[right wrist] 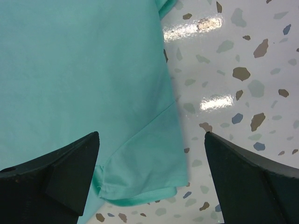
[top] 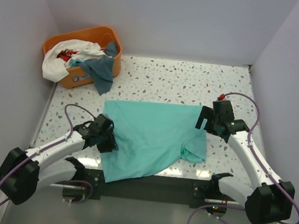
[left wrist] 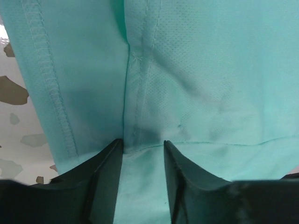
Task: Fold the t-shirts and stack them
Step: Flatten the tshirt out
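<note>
A light turquoise t-shirt (top: pixel 150 136) lies spread on the speckled table, one sleeve folded at its near right. My left gripper (top: pixel 107 138) sits low at the shirt's left edge. In the left wrist view (left wrist: pixel 143 145) its jaws stand narrowly apart, with the cloth (left wrist: pixel 196 70) and a sleeve seam running between the tips. My right gripper (top: pixel 206 121) hovers at the shirt's far right corner. In the right wrist view (right wrist: pixel 152 135) it is wide open and empty above a sleeve hem (right wrist: pixel 140 177). More t-shirts, white (top: pixel 56 63), dark teal-grey (top: pixel 101 73) and some red, fill the basket.
An orange plastic basket (top: pixel 101 33) stands at the far left corner, a shirt hanging over its front. White walls close in the left, right and back sides. Bare speckled tabletop (top: pixel 195 82) lies behind and right of the shirt. The shirt's hem overhangs the near edge.
</note>
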You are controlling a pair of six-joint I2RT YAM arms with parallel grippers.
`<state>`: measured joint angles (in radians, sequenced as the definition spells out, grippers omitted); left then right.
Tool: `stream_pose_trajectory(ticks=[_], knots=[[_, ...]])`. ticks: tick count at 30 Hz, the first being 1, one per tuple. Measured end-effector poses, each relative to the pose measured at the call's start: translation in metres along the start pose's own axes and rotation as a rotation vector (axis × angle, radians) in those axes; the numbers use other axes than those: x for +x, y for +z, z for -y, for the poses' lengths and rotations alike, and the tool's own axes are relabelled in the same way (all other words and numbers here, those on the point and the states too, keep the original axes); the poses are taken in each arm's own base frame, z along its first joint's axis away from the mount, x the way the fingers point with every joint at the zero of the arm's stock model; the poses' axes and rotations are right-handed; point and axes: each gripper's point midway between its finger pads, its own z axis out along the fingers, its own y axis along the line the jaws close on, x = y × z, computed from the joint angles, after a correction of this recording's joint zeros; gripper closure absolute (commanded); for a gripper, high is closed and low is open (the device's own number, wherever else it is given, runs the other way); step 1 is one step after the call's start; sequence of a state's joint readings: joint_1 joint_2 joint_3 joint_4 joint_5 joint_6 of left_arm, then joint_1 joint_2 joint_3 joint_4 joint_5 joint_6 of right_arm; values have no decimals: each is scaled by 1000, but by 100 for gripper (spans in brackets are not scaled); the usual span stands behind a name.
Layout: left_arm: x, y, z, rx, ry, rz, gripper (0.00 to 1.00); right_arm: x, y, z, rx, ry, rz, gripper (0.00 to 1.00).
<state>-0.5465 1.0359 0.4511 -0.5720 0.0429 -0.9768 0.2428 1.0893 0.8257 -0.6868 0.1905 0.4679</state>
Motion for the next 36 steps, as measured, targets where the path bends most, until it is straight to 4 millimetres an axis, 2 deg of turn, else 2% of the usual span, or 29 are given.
stream_pose_trajectory(ticks=[5, 6, 8, 9, 14, 20, 25, 28, 31, 36], knots=[[-1, 2, 2, 3, -4, -1, 74, 4, 1, 2, 3, -1, -6, 1], [-1, 2, 3, 6, -4, 0, 84, 6, 2, 3, 6, -2, -11, 1], [0, 1, 5, 16, -6, 0, 97, 9, 3, 4, 10, -4, -20, 1], [0, 1, 5, 20, -4, -1, 100, 11, 4, 5, 12, -5, -24, 1], [-6, -10, 11, 22, 6, 12, 100, 13, 4, 6, 16, -7, -34, 1], [-29, -49, 42, 132, 29, 107, 100, 31, -9, 8, 11, -2, -92, 1], [-51, -79, 56, 164, 26, 204, 100, 68, -39, -2, -27, -28, -137, 2], [-67, -97, 59, 145, 17, 273, 100, 97, -37, 9, -7, 23, -185, 5], [-83, -112, 59, 118, 4, 346, 100, 126, -33, 19, 24, 60, -266, 14], [-92, -117, 49, 55, -6, 394, 100, 145, -30, 9, -54, 110, -311, 17]])
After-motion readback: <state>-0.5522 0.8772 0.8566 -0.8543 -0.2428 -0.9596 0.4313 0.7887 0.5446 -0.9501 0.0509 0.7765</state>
